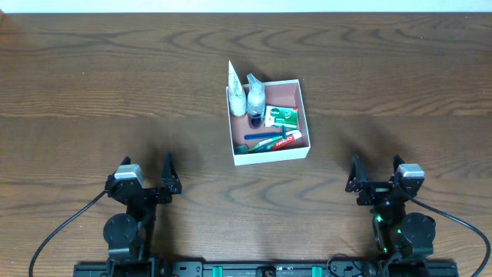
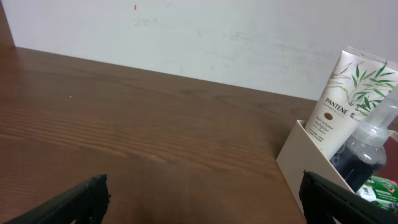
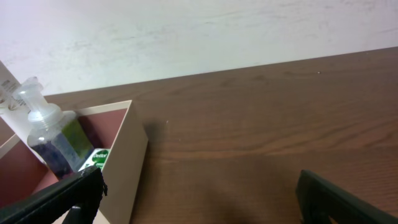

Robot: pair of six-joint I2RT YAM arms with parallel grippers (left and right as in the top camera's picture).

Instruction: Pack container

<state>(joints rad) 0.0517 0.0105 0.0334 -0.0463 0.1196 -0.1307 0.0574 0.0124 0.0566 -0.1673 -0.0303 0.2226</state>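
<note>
The container [image 1: 304, 108] is a square shallow box, white outside and reddish-brown inside, at the table's middle. It holds a white Pantene tube [image 1: 235, 91], a clear spray bottle [image 1: 255, 96], a green-and-white carton [image 1: 281, 116], a toothpaste tube [image 1: 288, 139] and a blue toothbrush [image 1: 257, 138]. My left gripper [image 1: 147, 175] is open and empty at the front left, well away from the box. My right gripper [image 1: 377, 175] is open and empty at the front right. The left wrist view shows the container [image 2: 298, 155] and tube [image 2: 342, 106]; the right wrist view shows the container [image 3: 127, 162] and bottle [image 3: 53, 134].
The dark wooden table [image 1: 92, 92] stretches all round the box. A white wall [image 2: 186, 37] stands behind the table's far edge. Black cables [image 1: 58, 231] run from both grippers' cameras toward the front edge.
</note>
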